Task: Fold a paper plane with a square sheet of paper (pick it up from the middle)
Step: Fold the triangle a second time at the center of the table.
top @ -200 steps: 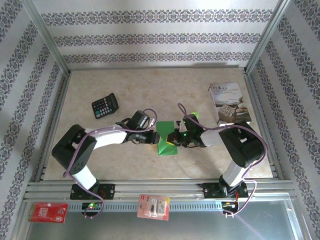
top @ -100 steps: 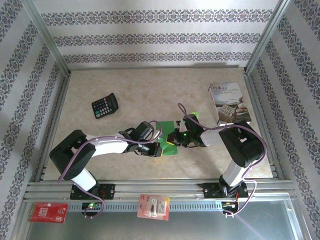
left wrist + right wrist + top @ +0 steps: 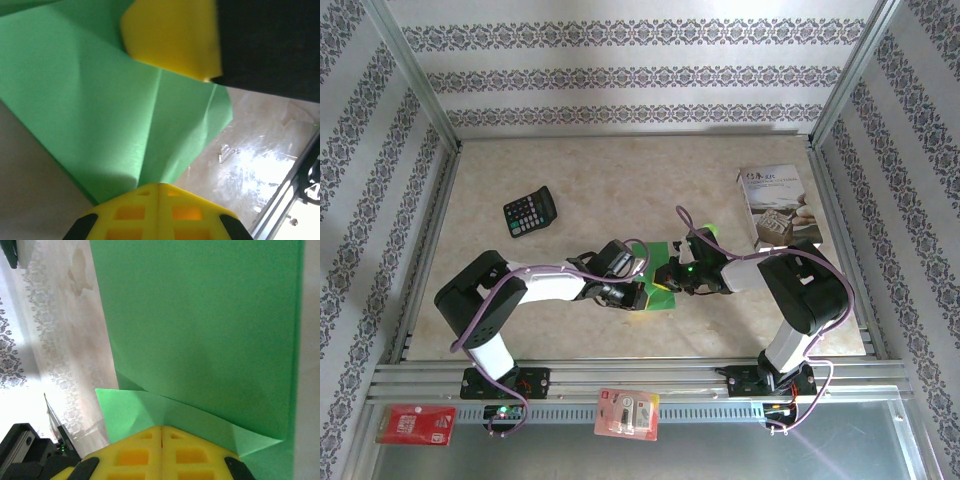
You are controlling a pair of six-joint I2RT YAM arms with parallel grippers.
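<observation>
Matt creased square sheet of paper (image 3: 90,110); glossy marbled table (image 3: 260,150); yellow moulded plastic jaws.

I count two grippers, the left gripper (image 3: 638,293) and the right gripper (image 3: 666,277), one square sheet of paper (image 3: 657,254), one calculator (image 3: 530,212), one booklet (image 3: 778,205), one red packet (image 3: 416,424) and one blister pack (image 3: 628,413).

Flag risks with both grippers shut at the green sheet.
Left gripper and right gripper sit close together on the green sheet; opposing pulls could tear it. They nearly touch and may collide. The green sheet looks buckled by the left gripper, so the crease may skew.
</observation>
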